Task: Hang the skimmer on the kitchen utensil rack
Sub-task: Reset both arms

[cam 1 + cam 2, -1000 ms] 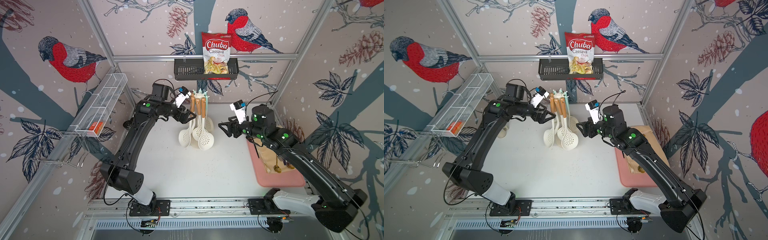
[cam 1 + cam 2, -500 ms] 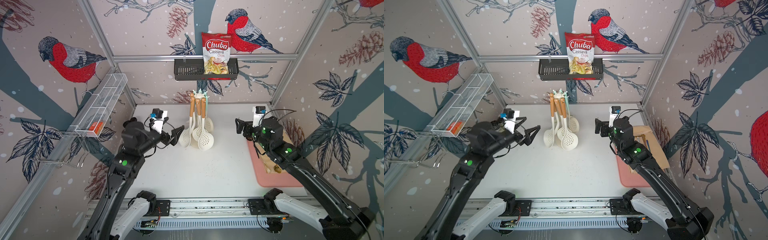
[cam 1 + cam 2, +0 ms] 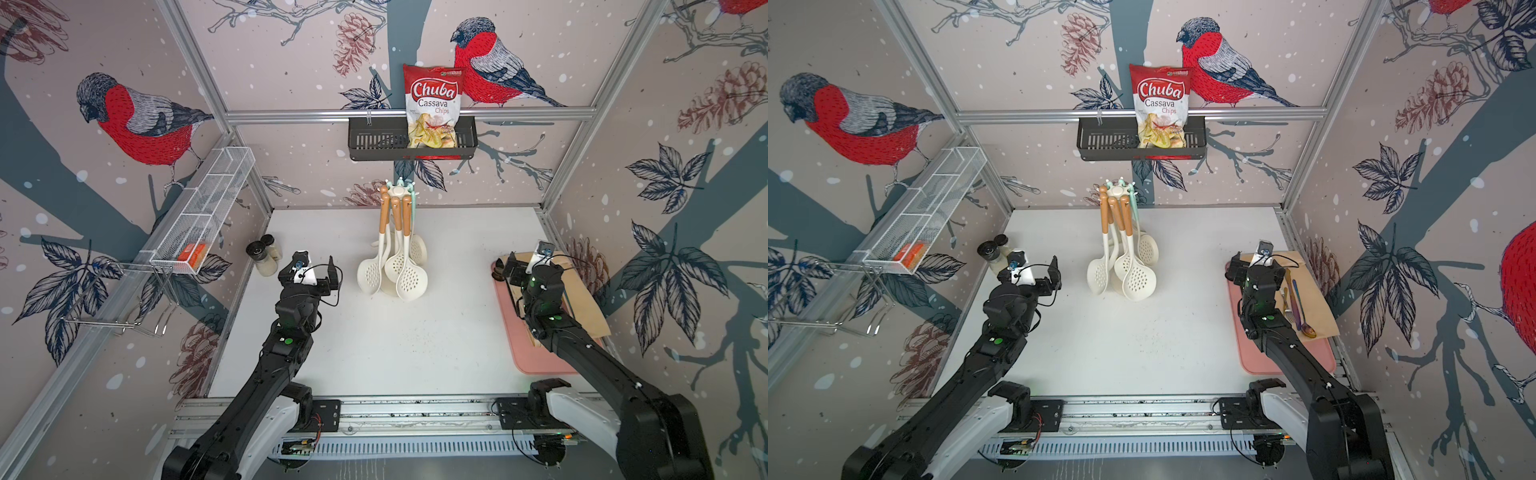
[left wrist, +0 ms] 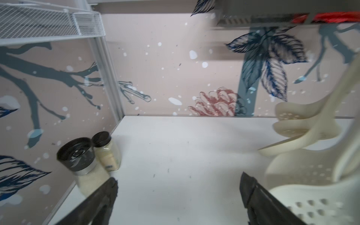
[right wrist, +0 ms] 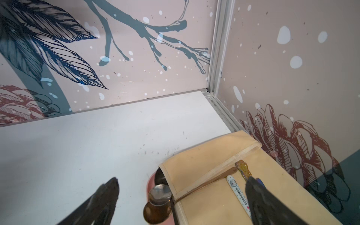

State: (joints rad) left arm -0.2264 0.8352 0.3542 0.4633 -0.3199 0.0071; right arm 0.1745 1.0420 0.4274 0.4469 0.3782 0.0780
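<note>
Behind the rack (image 3: 398, 192), in both top views, a red bag (image 3: 432, 106) reads "Chuba Cassava Chips". Skimmers (image 3: 410, 277) hang from the rack's hooks, long axes near upright, handles up, perforated bowls down by its base. Left of the rack the left arm reaches forward, the left tool (image 3: 313, 274) spread wide and empty. Right of the rack, well apart, the right arm reaches forward too, the right tool (image 3: 519, 268) empty.

From the left wrist, the fingers (image 4: 105, 194) stand apart over bare surface (image 4: 175, 148), with skimmer bowls just beside one.

From the right wrist, the fingers (image 5: 105, 196) stand apart, and a white handle (image 5: 238, 192) reads "DORAEMON".
</note>
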